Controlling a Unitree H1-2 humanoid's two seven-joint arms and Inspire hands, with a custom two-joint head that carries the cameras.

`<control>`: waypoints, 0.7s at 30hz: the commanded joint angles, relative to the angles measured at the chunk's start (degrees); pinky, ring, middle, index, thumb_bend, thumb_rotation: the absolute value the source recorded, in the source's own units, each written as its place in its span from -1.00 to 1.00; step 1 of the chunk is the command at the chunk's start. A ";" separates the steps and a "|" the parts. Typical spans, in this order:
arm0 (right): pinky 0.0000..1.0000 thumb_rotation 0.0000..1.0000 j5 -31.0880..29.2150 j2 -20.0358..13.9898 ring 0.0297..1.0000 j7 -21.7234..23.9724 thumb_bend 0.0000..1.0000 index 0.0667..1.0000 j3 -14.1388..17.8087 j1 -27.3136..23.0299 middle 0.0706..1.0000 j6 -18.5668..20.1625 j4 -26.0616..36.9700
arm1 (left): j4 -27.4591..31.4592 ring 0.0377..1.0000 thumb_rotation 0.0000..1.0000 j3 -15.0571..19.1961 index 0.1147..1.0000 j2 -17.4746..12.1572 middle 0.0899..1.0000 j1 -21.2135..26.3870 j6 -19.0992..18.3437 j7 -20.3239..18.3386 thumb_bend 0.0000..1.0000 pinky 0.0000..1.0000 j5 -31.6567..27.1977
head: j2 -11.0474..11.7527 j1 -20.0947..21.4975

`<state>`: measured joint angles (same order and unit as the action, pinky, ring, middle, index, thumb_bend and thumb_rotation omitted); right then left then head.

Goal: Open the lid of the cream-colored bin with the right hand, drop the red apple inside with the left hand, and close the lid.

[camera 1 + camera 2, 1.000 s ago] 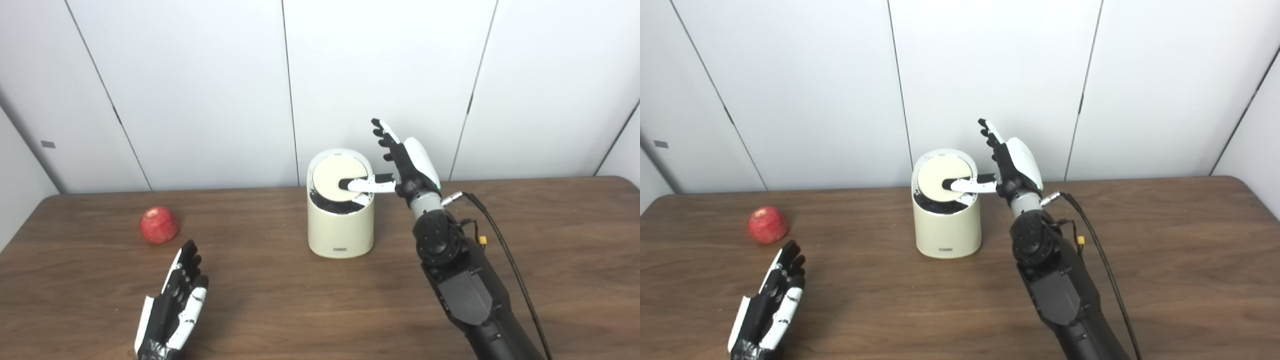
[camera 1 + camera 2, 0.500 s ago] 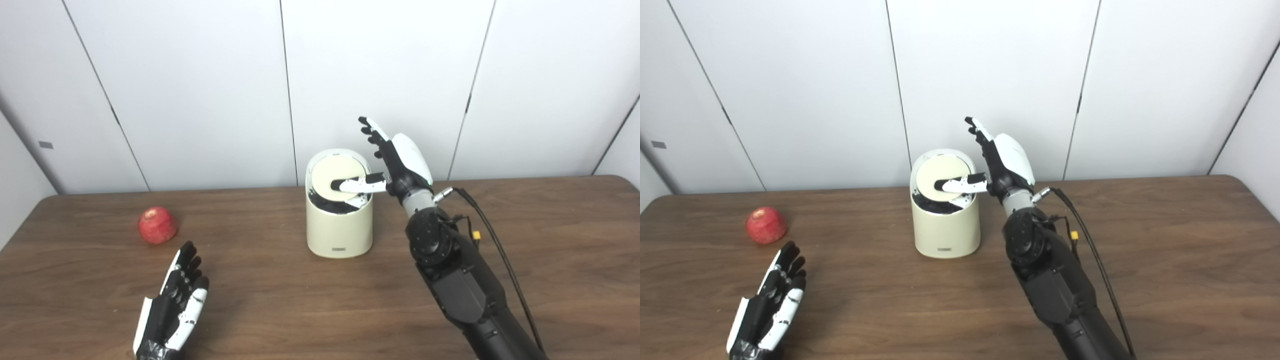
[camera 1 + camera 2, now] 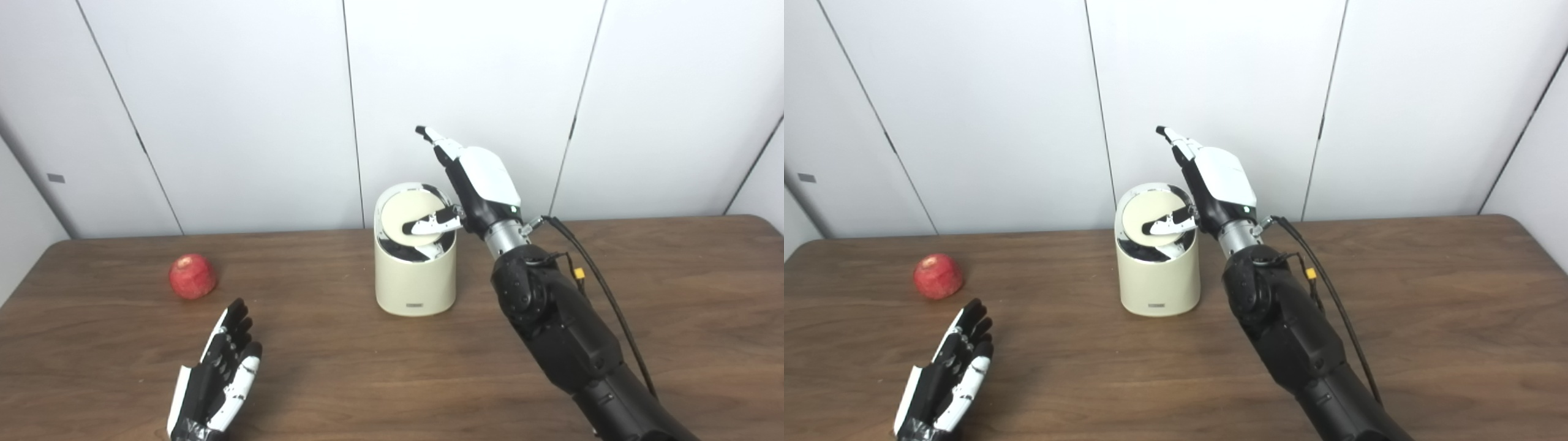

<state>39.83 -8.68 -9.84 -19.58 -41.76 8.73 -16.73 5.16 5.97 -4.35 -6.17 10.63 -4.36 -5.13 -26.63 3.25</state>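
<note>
The right hand (image 3: 481, 184) is reaching over the cream-colored bin (image 3: 416, 275), its fingers (image 3: 436, 138) stretching upward and apart while its thumb (image 3: 429, 224) is pressing onto the round lid (image 3: 409, 217). The hand is gripping nothing. The lid is sitting shut and flat in the bin's top, with a shiny rim around it. The bin is standing upright near the middle of the brown wooden surface (image 3: 674, 294), toward the far edge. The left hand (image 3: 215, 383) is hovering close to the near edge at the left, palm side up, fingers extending loosely apart and holding nothing. The red apple (image 3: 193, 276) is lying on the surface beyond the left hand, toward the far left corner, well apart from the bin and not touching the hand. A black cable (image 3: 603, 288) is trailing along the right forearm.
</note>
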 commanded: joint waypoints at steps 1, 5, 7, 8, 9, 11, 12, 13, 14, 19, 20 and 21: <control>0.75 -0.71 -0.05 0.14 0.82 -0.20 0.80 0.83 1.17 -1.54 0.80 0.04 -0.58 | -3.68 0.92 -0.05 -0.61 0.95 0.99 0.94 -3.09 1.05 0.16 -0.25 0.93 -0.39 | -0.01 0.03; 0.57 -0.62 -3.05 0.83 0.72 -1.69 0.71 0.82 4.66 -1.49 0.77 -0.76 1.42 | -3.39 0.92 -0.05 -0.75 0.95 1.15 0.94 -3.21 0.83 0.46 -0.24 0.91 0.27 | -0.11 -0.14; 0.51 -0.64 -4.28 0.95 0.68 -2.26 0.69 0.81 6.88 -1.59 0.75 -0.69 3.13 | -3.33 0.91 -0.06 -0.81 0.95 1.12 0.93 -3.23 0.83 0.49 -0.26 0.90 0.45 | -0.11 -0.06; 0.47 -0.64 -4.86 1.00 0.67 -2.07 0.68 0.81 7.95 -1.53 0.74 -0.22 4.30 | -3.44 0.91 -0.06 -0.81 0.95 1.11 0.93 -3.19 0.99 0.49 -0.27 0.90 0.52 | -0.13 -0.02; 0.43 -0.63 -5.40 0.98 0.65 -1.71 0.66 0.82 8.90 -1.41 0.74 0.20 5.34 | -3.57 0.90 -0.07 -0.78 0.95 1.15 0.93 -3.12 1.08 0.49 -0.27 0.89 0.47 | -0.11 0.01; 0.39 -0.64 -6.07 0.51 0.63 -0.92 0.65 0.81 10.25 -0.99 0.73 0.68 6.93 | -3.85 0.90 -0.07 -0.81 0.95 1.15 0.93 -3.01 1.33 0.34 -0.28 0.89 0.28 | -0.10 -0.12; 0.38 -0.63 -6.01 0.05 0.63 -0.64 0.65 0.80 10.66 -0.58 0.73 0.78 7.64 | -3.95 0.90 -0.07 -0.82 0.95 1.18 0.93 -2.97 1.41 0.27 -0.28 0.89 0.13 | -0.11 -0.14; 0.37 -0.62 -5.80 -0.46 0.62 -0.40 0.64 0.79 10.97 -0.06 0.72 0.92 8.34 | -4.02 0.90 -0.07 -0.81 0.95 1.26 0.92 -2.95 1.46 0.25 -0.28 0.89 -0.03 | -0.06 -0.22; 0.36 -0.60 -5.73 -0.96 0.61 -0.04 0.64 0.78 11.33 0.64 0.71 1.33 9.21 | -3.96 0.89 -0.07 -0.79 0.94 1.38 0.92 -2.95 1.32 0.36 -0.28 0.89 0.00 | -0.06 -0.29; 0.24 -0.53 -9.99 -2.15 0.61 3.26 0.50 0.79 14.99 4.69 0.73 4.54 14.23 | -4.02 0.91 -0.05 -0.50 0.95 1.77 0.93 -2.77 1.09 0.47 -0.26 0.87 -0.73 | -0.15 -0.29; 0.21 -0.49 -9.85 -2.63 0.58 3.72 0.48 0.78 15.31 5.87 0.72 5.49 15.28 | -4.12 0.91 -0.06 -0.48 0.96 1.78 0.93 -2.75 1.29 0.35 -0.27 0.87 -0.90 | -0.15 -0.29; 0.26 -0.37 -10.07 -3.05 0.60 4.39 0.42 0.78 15.68 7.00 0.71 6.33 16.20 | -4.10 0.90 -0.07 -0.47 0.96 1.76 0.93 -2.76 1.35 0.25 -0.30 0.87 -1.02 | -0.30 -0.30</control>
<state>30.22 -10.91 -5.93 -4.66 -33.32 14.39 -3.18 5.15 6.11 -3.99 -6.09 11.10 -4.34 -5.16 -26.89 2.90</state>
